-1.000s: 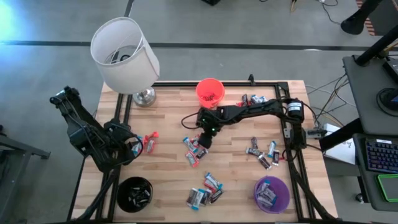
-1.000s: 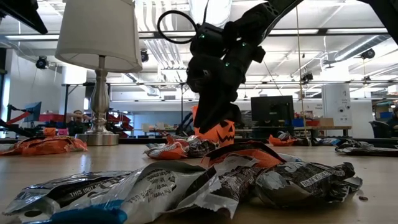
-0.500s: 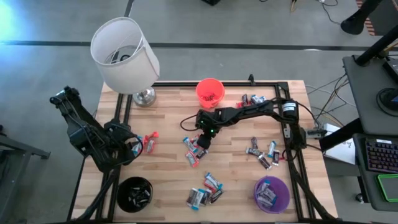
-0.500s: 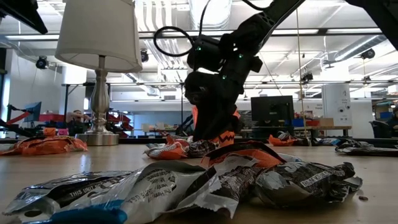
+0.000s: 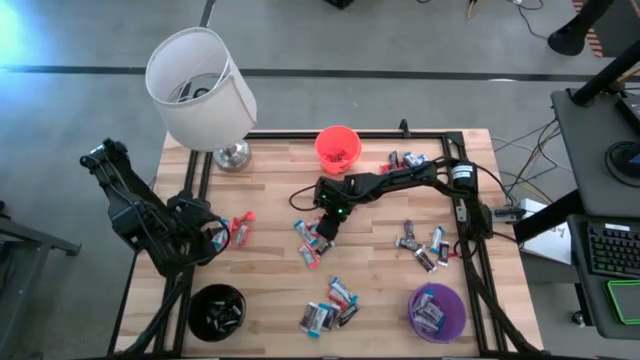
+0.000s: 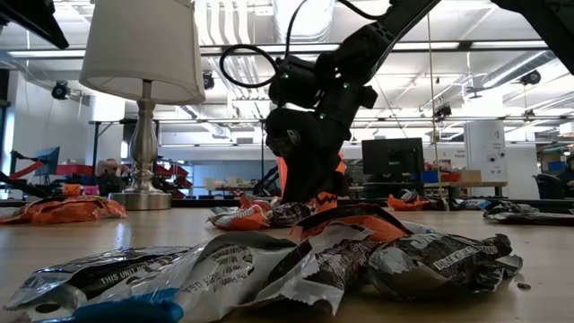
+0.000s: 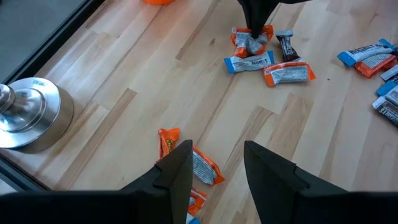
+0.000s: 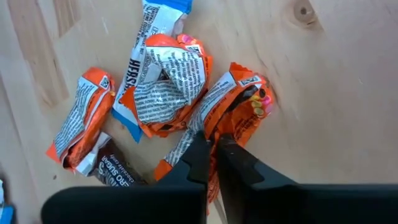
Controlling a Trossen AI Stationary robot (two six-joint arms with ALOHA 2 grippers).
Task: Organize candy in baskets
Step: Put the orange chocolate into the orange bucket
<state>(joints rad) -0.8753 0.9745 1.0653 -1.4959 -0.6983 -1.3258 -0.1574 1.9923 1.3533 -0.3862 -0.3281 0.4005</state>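
An orange-wrapped candy [image 8: 233,102] is pinched by the closed right gripper [image 8: 211,152] mid-table, apparently still on the wood. The left gripper [image 7: 214,165] is held open near the table's left edge [image 5: 170,215], orange-wrapped candies in view between its fingers.

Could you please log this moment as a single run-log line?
right gripper: shut on orange candy, mid-table pile | left gripper: open, waiting near lamp base

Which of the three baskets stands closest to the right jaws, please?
The orange-red basket, directly behind the right gripper; the black basket and purple basket stand at the front edge.
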